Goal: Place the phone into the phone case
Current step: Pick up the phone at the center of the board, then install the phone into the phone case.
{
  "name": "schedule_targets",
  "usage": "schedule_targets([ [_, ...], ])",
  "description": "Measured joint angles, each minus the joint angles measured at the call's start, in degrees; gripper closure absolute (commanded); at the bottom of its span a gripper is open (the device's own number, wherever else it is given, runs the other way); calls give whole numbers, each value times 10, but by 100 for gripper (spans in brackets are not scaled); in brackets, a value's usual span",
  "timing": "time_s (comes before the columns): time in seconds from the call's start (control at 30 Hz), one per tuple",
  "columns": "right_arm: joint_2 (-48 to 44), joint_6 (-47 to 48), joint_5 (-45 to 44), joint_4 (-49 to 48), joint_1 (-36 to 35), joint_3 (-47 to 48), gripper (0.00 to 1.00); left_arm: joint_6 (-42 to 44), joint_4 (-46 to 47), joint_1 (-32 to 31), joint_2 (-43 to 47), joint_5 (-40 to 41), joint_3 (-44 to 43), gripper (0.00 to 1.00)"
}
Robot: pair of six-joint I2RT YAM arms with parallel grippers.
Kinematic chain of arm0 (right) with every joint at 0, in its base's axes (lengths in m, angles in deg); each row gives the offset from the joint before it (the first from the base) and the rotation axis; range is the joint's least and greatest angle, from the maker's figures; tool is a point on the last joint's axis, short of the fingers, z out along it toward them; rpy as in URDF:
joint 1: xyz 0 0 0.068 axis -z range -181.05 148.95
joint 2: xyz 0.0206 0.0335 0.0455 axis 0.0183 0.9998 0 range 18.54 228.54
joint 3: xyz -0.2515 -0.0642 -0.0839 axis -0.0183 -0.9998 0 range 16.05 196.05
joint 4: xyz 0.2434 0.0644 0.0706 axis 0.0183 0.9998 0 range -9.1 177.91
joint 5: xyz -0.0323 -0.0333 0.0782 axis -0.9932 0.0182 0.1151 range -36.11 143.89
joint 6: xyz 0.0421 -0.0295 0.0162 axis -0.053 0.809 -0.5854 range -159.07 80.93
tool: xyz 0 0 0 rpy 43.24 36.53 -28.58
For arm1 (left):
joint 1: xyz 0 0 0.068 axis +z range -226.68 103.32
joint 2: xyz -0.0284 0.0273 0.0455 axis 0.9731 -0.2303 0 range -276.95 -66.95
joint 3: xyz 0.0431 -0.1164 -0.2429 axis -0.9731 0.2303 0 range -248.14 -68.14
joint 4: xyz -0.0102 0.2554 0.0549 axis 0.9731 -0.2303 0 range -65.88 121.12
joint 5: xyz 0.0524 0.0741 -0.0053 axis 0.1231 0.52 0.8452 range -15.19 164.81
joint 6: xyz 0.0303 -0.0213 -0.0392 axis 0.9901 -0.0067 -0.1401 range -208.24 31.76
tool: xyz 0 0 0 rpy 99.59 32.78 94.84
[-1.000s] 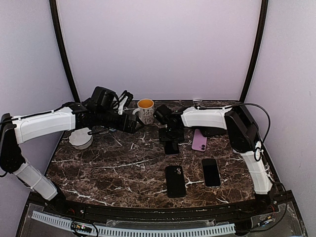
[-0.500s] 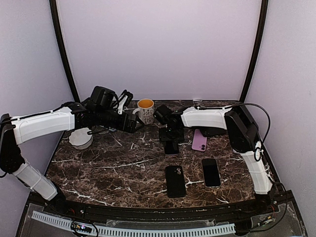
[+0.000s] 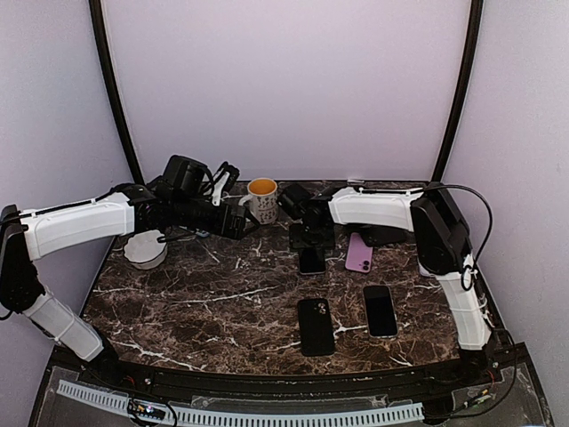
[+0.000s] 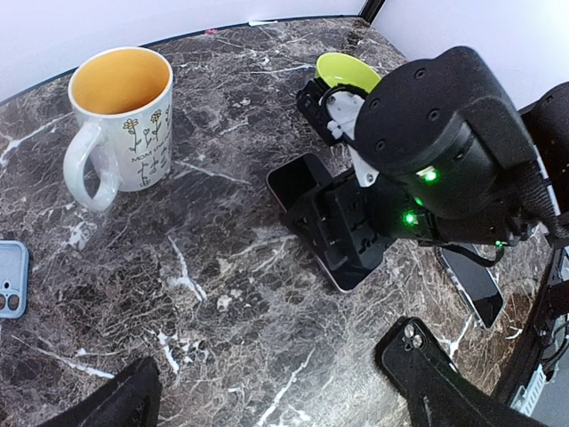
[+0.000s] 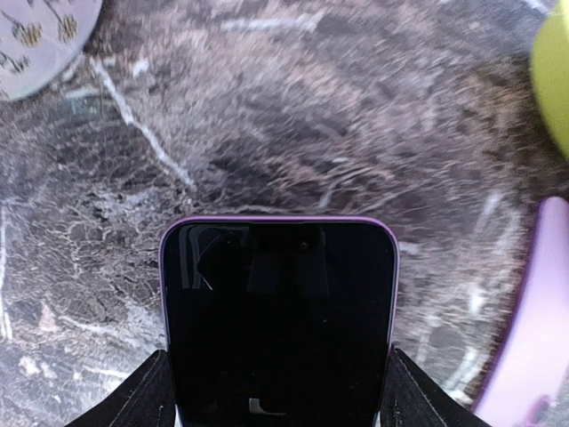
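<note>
Grip on the purple-rimmed, black-screened phone (image 5: pixel 278 320)

The right gripper (image 5: pixel 278 393) is squeezing the phone across its width, one dark finger pressing on each long edge, over the brown marble-patterned table (image 3: pixel 204 302) near its far side. Whether the phone is touching the tabletop is not showing clearly. A flat lilac phone is lying just beside it, on the right arm's side. The left gripper (image 4: pixel 277 405) is hovering with fingers spread wide and holding nothing, near the white flower-printed mug (image 4: pixel 124 116)

Robot lab booth: plain lilac walls (image 3: pixel 284 89), marble-look table (image 3: pixel 222 302), black frame poles (image 3: pixel 114 89).
</note>
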Motion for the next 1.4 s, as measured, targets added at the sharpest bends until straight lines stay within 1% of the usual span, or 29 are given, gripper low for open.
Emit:
schedule_targets([
  [0.27,-55,0,-22,9,-3,0,50,0,0,0,-17,8,0,1],
  [0.47,-77,-3,-33,20,-12,1,50,0,0,0,-34,17,0,1],
  [0.7,-92,-9,-51,38,-42,14,50,0,0,0,-49,24,0,1],
  [0.93,-131,-26,-71,49,-75,14,50,3,-1,0,-67,32,0,1],
  [1.17,-166,-46,-83,51,-104,-11,50,5,-1,0,-74,41,0,1],
  [1.4,-191,-69,-92,59,-135,-57,50,5,-1,0,-77,44,0,1],
])
